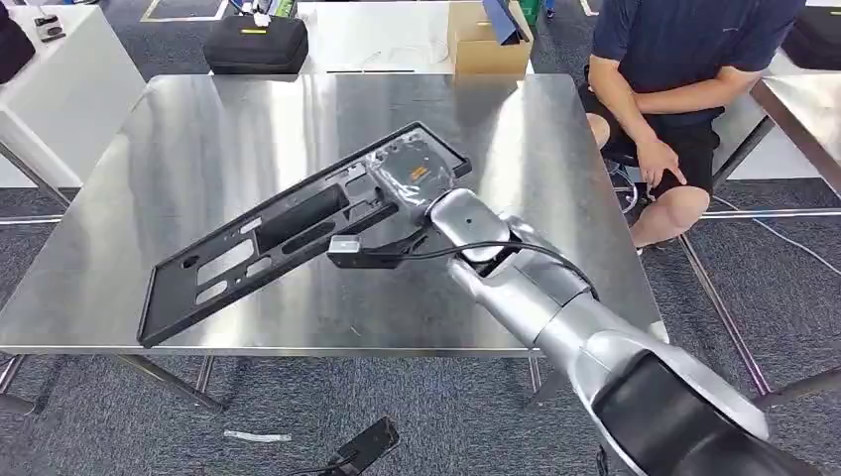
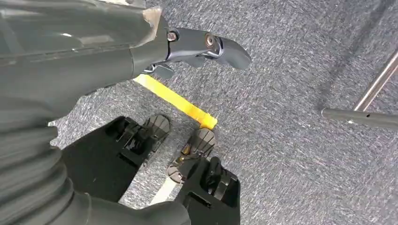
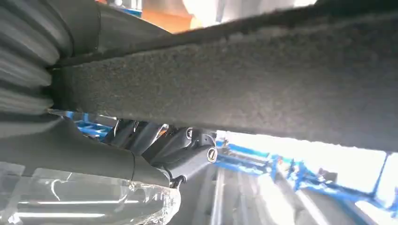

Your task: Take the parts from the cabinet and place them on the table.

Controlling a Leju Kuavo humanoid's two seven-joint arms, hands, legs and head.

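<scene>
I am setting a part down, judging by how things lie: the long black panel (image 1: 298,233) is held slantwise in the air above the steel table (image 1: 198,139), one end near the front left corner and the other reaching toward the middle, closer to the back edge. My right hand (image 1: 412,183) is gripping that far end; in the right wrist view my fingers (image 3: 187,150) are curling under the panel's thick dark edge (image 3: 234,79) while the thumb side is pressing on top. How far above the steel the held end is hanging, I cannot tell.

My left hand (image 2: 187,47) is hanging beside me over the carpet, holding nothing, fingers loosely extended.

Next, I judge, I am needing to keep hold of the end and swing the panel round straight across the middle of the table. A seated person (image 1: 674,89) is waiting past the back right corner.
</scene>
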